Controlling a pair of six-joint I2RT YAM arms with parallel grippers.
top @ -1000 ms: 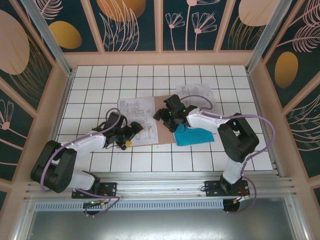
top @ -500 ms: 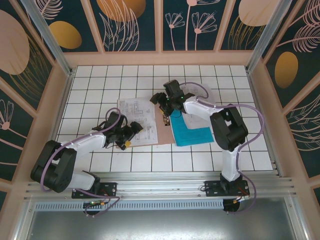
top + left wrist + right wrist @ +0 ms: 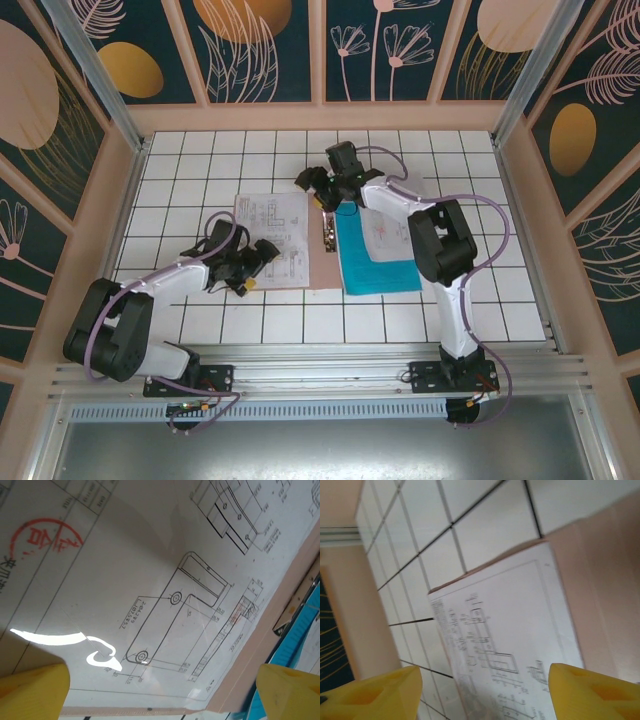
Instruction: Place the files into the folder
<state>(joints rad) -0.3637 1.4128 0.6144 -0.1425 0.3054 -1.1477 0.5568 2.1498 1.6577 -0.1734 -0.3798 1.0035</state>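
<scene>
Two yellow-tipped tools hang over an open brown folder (image 3: 324, 272) lying flat at the centre of the tiled table (image 3: 190, 165), most of its card hidden beneath paper. A white sheet (image 3: 272, 222) of line drawings covers the folder's left half. On the right half lies a teal sheet (image 3: 352, 262), itself partly covered by a second white sheet (image 3: 385, 230), much of which is masked by the right arm (image 3: 435, 240). A bare strip of card and a small metal clip (image 3: 327, 232) show along the centre fold.

The left tool (image 3: 160, 690), lower left of centre in the overhead view, has its fingers (image 3: 30, 692) spread wide with nothing between them, poised above the drawing sheet. Glare whitens part of the print in its wrist view, and a red stamp (image 3: 42, 535) at upper left is cut off. The right tool (image 3: 485, 690), near the folder's upper edge, also stands apart and empty; its wrist view is blurred, the print unreadable.
</scene>
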